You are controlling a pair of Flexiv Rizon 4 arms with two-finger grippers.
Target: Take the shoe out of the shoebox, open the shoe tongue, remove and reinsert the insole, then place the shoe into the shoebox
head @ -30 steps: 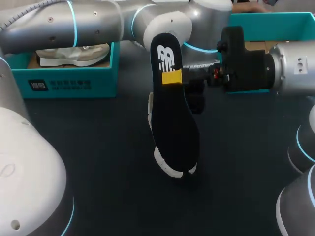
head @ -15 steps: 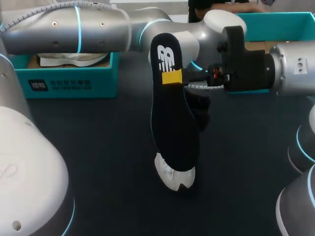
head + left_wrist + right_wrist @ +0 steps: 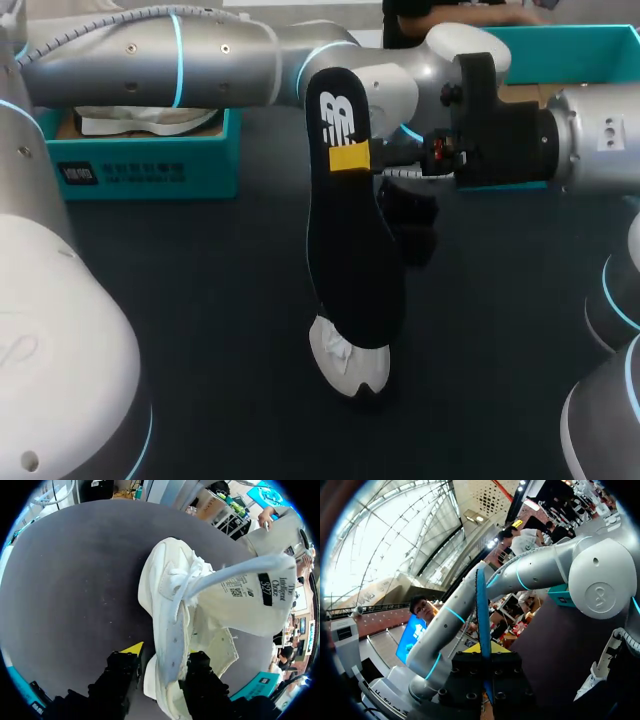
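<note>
Right claw [image 3: 484,656] pinches flat black insole [image 3: 352,255]; left claw [image 3: 162,656] grips white shoe [image 3: 200,592].

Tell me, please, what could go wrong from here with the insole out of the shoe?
1. The right fingers pinch the insole toward one end only; its long free end may flex and miss the opening of the shoe.
2. The left fingers hold the shoe by one side wall, so pushing the insole in might twist it loose.
3. The tongue could flop over the opening.
</note>
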